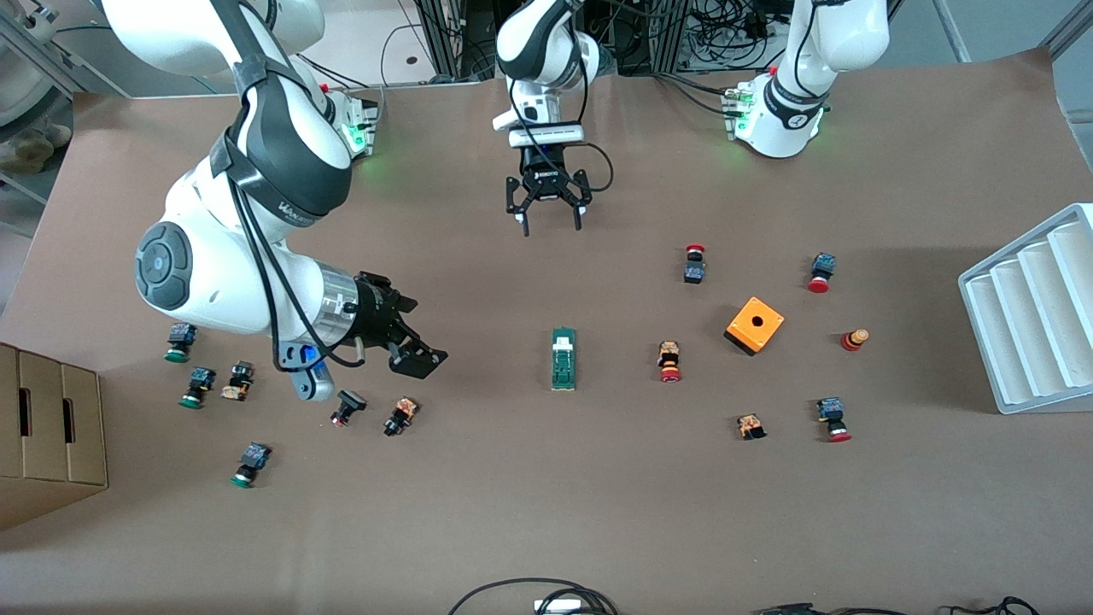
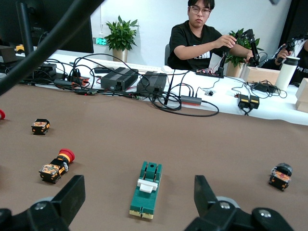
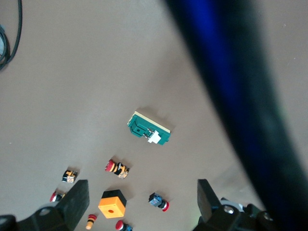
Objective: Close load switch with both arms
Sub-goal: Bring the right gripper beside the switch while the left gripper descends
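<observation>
load switch (image 1: pixel 563 359) on table (image 1: pixel 546 512), untouched

Counting two arms (image 1: pixel 256 171) (image 1: pixel 794 94), each carrying one pincer, making two pincers (image 1: pixel 418 359) (image 1: pixel 552 224).

Lying on the bench (image 1: pixel 512 521): one load switch (image 1: pixel 563 359) and one orange cube (image 1: pixel 755 325).

Tallying four red-capped buttons (image 1: pixel 694 263) (image 1: pixel 821 273) (image 1: pixel 669 362) (image 1: pixel 832 419) and three green-capped buttons (image 1: pixel 179 342) (image 1: pixel 197 387) (image 1: pixel 250 465).

Adding one small red-and-tan knob (image 1: pixel 854 339).

Noting four more small parts (image 1: pixel 237 381) (image 1: pixel 347 407) (image 1: pixel 400 416) (image 1: pixel 751 425), their caps being too unclear to sort by colour.

Finishing with one white rack (image 1: pixel 1033 316) and one cardboard box (image 1: pixel 51 427).
</observation>
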